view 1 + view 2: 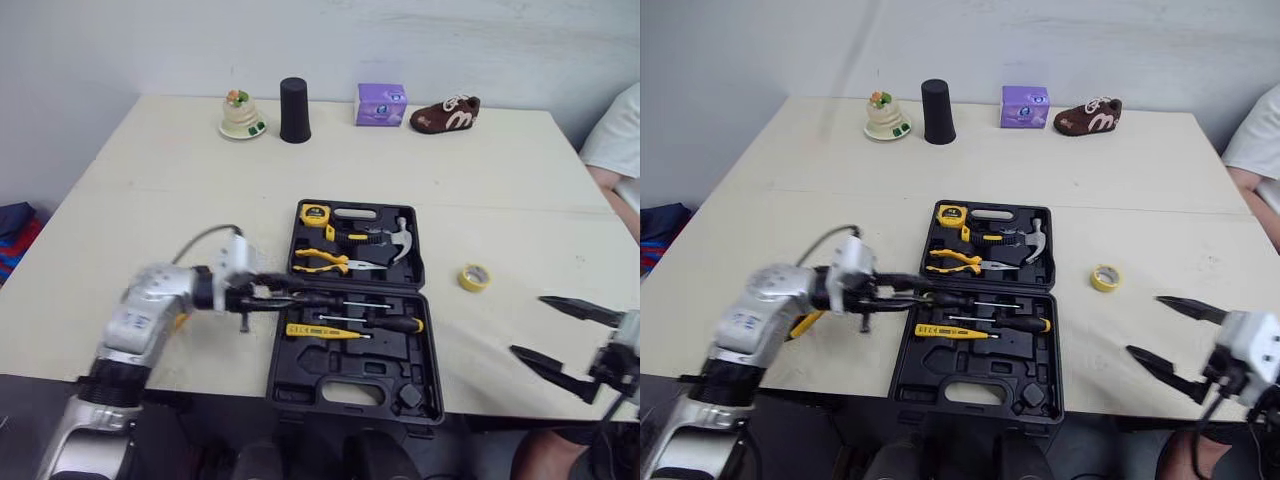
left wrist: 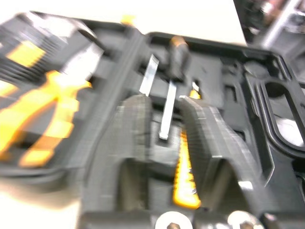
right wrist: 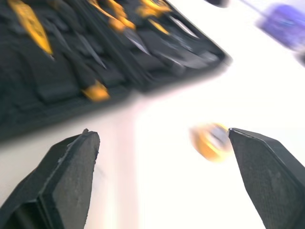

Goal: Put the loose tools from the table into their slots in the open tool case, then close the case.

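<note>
Pale table [image 1: 150, 200] across most of the view, with a person's white sleeve [image 1: 618, 140] at its right edge. Black case [image 1: 345, 375] mid-table toward the near edge, lying open, lid half on the far side. Left gripper [image 2: 164, 102] reaching in over the case's left rim, fingers [image 2: 136, 129] drawn in over the black handle of a screwdriver [image 1: 368, 304]. Shaft pointing right across the near half, whether seated in a slot or just above it impossible to tell. Right gripper [image 1: 526, 324] hovering over the table's near right corner, well apart from the case, spread wide, holding nothing. Along the far edge, left to right: ornament [image 1: 241, 115], black cup [image 1: 294, 110], purple box [image 1: 381, 104], brown shoe [image 1: 445, 113]. In the lid half: hammer [image 1: 400, 240] at right, yellow pliers [image 1: 320, 262] at left, tape measure [image 1: 314, 213] in the far left corner. In the near half, just nearer than that screwdriver: second screwdriver [image 1: 398, 324], then a yellow tool [image 1: 320, 331]. Yellow tape roll [image 1: 474, 277] loose on the table, between case and right gripper.
</note>
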